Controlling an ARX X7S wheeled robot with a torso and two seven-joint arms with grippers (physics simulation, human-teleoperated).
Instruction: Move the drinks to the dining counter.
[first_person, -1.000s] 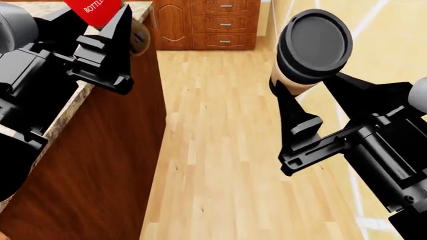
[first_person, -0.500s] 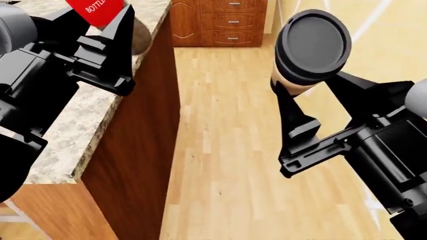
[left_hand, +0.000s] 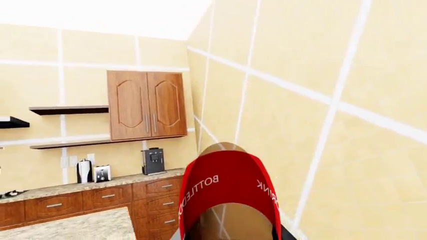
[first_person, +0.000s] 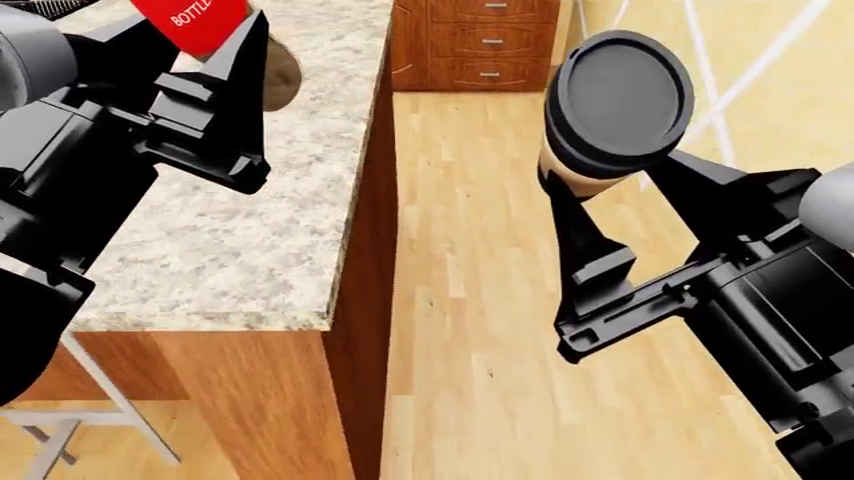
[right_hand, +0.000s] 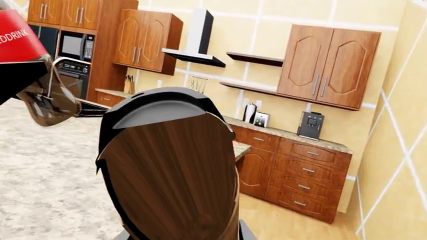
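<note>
My left gripper (first_person: 200, 42) is shut on the cola bottle (first_person: 191, 20), held high at the top left of the head view over the dining counter's pale speckled top (first_person: 254, 230). In the left wrist view the bottle's red label (left_hand: 230, 190) with white lettering fills the lower middle. My right gripper (first_person: 617, 178) is shut on the tan-sleeved cup with its black lid (first_person: 622, 92), which hangs over the wood floor to the right of the counter's reddish-brown side (first_person: 360, 340). Seen from the right wrist, the cup (right_hand: 173, 170) blocks the middle, with the bottle (right_hand: 23, 50) and counter top (right_hand: 40, 195) beyond it.
Wooden drawer cabinets (first_person: 487, 40) stand at the far end of the light wood floor (first_person: 494, 330). A tiled wall (first_person: 781, 70) runs along the right. Grey stool legs (first_person: 80, 425) show below the counter's near end. Wall cabinets (right_hand: 327, 62) and a range hood (right_hand: 197, 47) lie farther off.
The view has shifted so the counter top now spreads much farther right, under my left gripper. Both grippers keep their hold and the same pose.
</note>
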